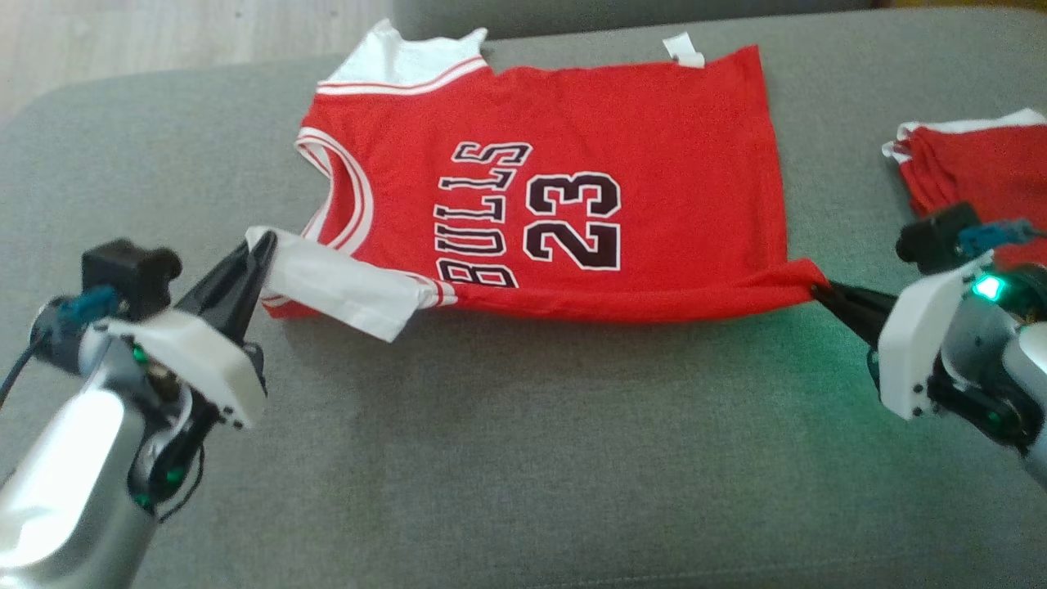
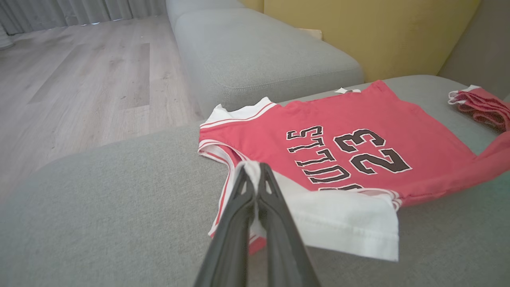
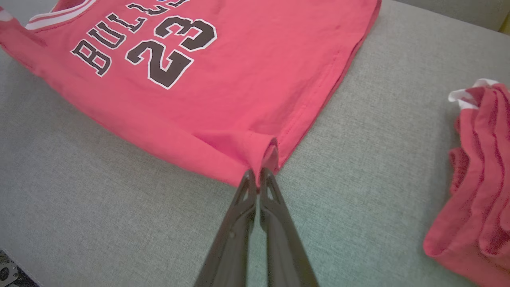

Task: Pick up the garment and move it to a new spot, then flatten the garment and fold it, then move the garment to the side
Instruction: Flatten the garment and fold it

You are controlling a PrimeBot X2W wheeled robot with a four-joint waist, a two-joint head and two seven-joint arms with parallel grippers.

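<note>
While the red jersey [image 1: 572, 188] lay printed side up across the middle of the grey sofa seat [image 1: 523, 458], neck end to the left and hem to the right, we held its near edge at both ends. Our left gripper [image 1: 262, 241] was clamped on the white shoulder flap [image 1: 343, 286] at the near left corner. Our right gripper [image 1: 820, 290] was clamped on the near right hem corner, where the cloth bunched into a small peak. Between them the near edge ran taut and slightly rolled. The far edge rested flat, with a white tag [image 1: 684, 49] poking out.

We judged that a small pull was about to end, with the near edge to be let go in place. Both grips were only thin pinches of cloth, so a hard or uneven pull could tug a corner free. The white flap was already doubled over and might get trapped inside a later fold as a lump. If one arm led the other, the near edge would lie askew.

A pile of red clothes [image 1: 973, 164] sat just beyond our right wrist, where a wide swing might knock it. Past the left end of the seat lay the wooden floor [image 2: 79, 79], where a dropped corner could slide off.
</note>
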